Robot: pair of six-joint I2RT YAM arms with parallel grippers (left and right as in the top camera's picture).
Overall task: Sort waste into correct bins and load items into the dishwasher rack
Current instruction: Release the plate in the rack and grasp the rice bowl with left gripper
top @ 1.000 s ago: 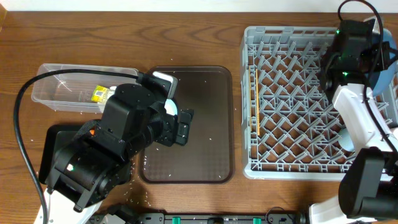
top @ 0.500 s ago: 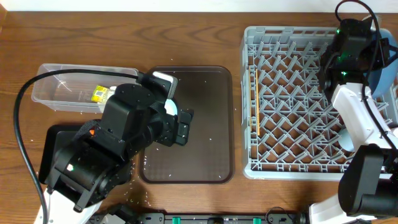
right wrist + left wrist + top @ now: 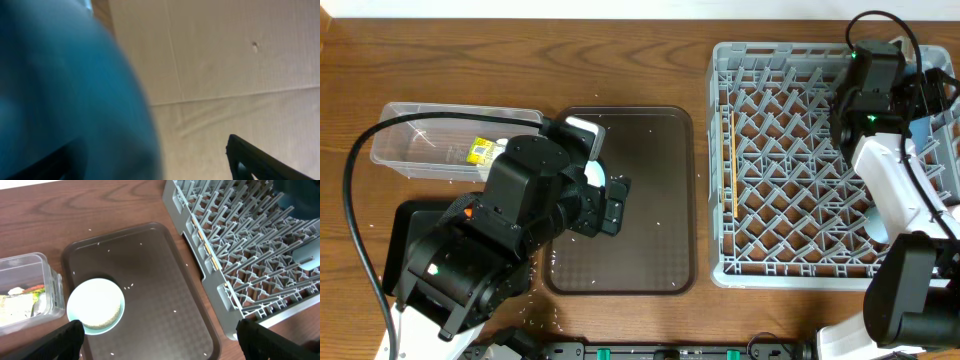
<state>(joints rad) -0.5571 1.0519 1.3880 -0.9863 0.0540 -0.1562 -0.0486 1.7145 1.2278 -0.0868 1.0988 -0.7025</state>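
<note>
Blue plate [image 3: 60, 90] is jammed right up against the right hand [image 3: 152, 145], a blur covering its left finger, at the far right corner of the dishwasher rack [image 3: 790, 160]. That hand's fingers look spread, not clamped. Left hand [image 3: 160, 330] hangs released over the brown tray [image 3: 165, 280], with the white bowl [image 3: 95, 305] just beside its left finger.

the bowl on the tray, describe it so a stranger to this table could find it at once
Find the big grey dishwasher rack, then the dark-brown serving tray beside it on its left. Toward the tray's left edge, nearest the clear plastic box, sits the bowl. It is round, white inside with a light-blue rim, and the only dish on the tray, amid scattered rice grains.
</note>
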